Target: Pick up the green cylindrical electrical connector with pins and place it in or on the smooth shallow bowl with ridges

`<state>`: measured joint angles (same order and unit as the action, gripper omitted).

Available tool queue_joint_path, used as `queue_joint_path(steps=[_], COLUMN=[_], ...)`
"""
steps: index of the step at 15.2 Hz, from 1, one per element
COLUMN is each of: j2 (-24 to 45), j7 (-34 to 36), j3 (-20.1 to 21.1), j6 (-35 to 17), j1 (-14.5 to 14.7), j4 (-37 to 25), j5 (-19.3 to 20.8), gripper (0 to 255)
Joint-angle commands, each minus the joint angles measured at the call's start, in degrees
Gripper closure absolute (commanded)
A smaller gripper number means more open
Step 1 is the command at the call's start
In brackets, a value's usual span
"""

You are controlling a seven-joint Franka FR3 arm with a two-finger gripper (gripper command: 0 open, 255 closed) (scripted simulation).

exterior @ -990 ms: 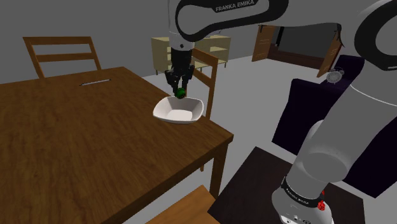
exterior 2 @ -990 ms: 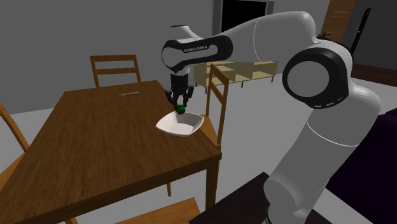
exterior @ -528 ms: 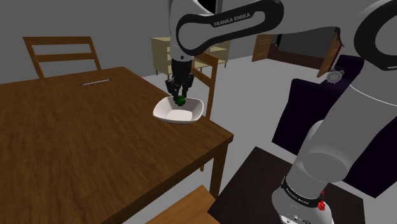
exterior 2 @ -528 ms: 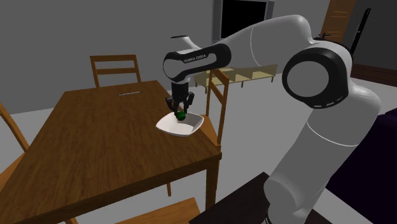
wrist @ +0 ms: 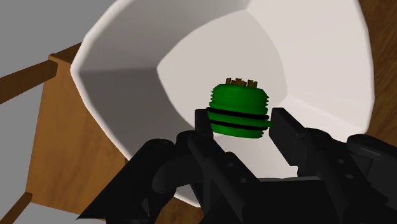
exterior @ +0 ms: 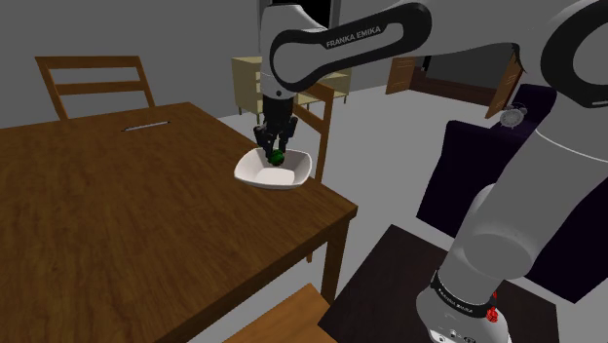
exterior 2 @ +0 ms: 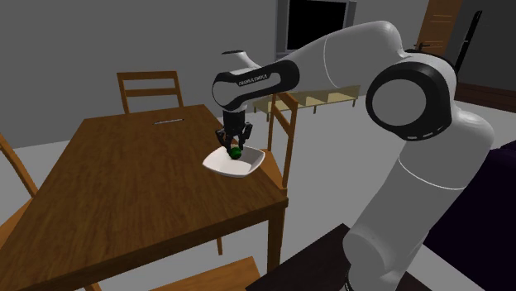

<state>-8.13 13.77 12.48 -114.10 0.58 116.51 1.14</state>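
Observation:
The green ribbed connector (wrist: 239, 108), with small pins on its far face, sits clasped between my black fingers. My gripper (wrist: 240, 126) is shut on it, low inside the white shallow bowl (wrist: 153, 70). From the shoulder view the gripper (exterior: 276, 155) reaches down into the bowl (exterior: 255, 172) near the table's far right edge, the green connector (exterior: 278, 155) showing between the fingertips. The second exterior view has the gripper (exterior 2: 235, 150) and connector (exterior 2: 236, 151) just above the bowl's (exterior 2: 219, 164) floor.
The bowl stands on a brown wooden table (exterior: 117, 224) close to its edge. Wooden chairs (exterior: 93, 83) stand around it, one right behind the bowl (exterior 2: 285, 112). A dark sofa (exterior: 560, 214) lies beside my stand.
My gripper has come down with the connector from above the bowl's rim to inside the bowl. The grip has stayed shut.

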Motion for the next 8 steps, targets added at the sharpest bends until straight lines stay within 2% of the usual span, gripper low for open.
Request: queue_joint_path(steps=[1,2,7,8], j2=[0.0,0.0,0.0,-0.5], j7=[0.0,0.0,0.0,-0.1], j3=[0.0,0.0,0.0,0.0], j6=[0.0,0.0,0.0,1.9], j1=[0.0,0.0,0.0,0.0], j4=[0.0,0.0,0.0,-1.4], j5=[0.0,0.0,0.0,-0.1], gripper=[255,0,0,0])
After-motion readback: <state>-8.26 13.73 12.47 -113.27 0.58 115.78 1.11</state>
